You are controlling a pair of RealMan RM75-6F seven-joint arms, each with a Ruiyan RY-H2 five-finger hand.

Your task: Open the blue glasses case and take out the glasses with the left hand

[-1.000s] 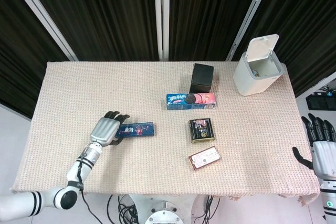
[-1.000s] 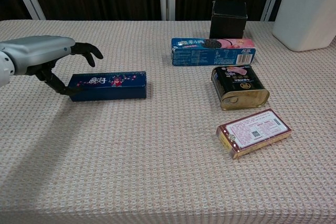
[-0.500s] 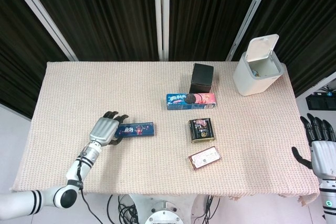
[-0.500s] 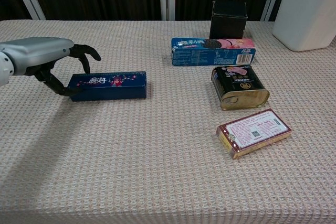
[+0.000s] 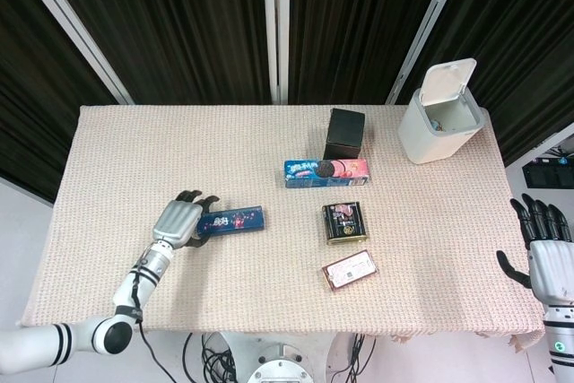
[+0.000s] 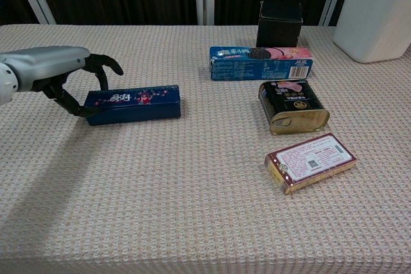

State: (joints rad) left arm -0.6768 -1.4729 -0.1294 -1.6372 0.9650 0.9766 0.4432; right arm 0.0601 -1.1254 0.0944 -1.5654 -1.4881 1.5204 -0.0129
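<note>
Head + chest views, one moment. Blue glasses case (image 6: 133, 103) lies flat and closed on the woven beige surface (image 5: 126, 168), left-centre, long axis roughly left-right, printed lid up.

Left hand (image 6: 54, 72) sits at the case's left end: dark fingers (image 6: 103, 68) curled down over the top edge, thumb against the near-left corner, so the fingers bracket that end and touch it. Case rests on the surface, not lifted. In head view the same hand (image 5: 179, 220) shows palm-down, forearm running to the lower-left corner.

Right hand (image 5: 545, 253) hangs off the surface's right edge, lower right of head view; fingers apart and pointing up, holding nothing. Not seen in chest view.

Other items, centre-right:
- Black box (image 6: 280, 22), upright, toward the far side.
- Blue-and-pink biscuit pack (image 6: 261, 62), lying lengthwise just in front of the black box.
- Gold-rimmed tin (image 6: 293, 105) w/ pink label, near side of the biscuit pack.
- Small flat red-bordered box (image 6: 311, 161), tilted, nearest the camera, apart from the tin.
- White bin (image 5: 439, 114) at far-right corner, lid flipped up.

Dark curtains (image 5: 179, 15) behind.
</note>
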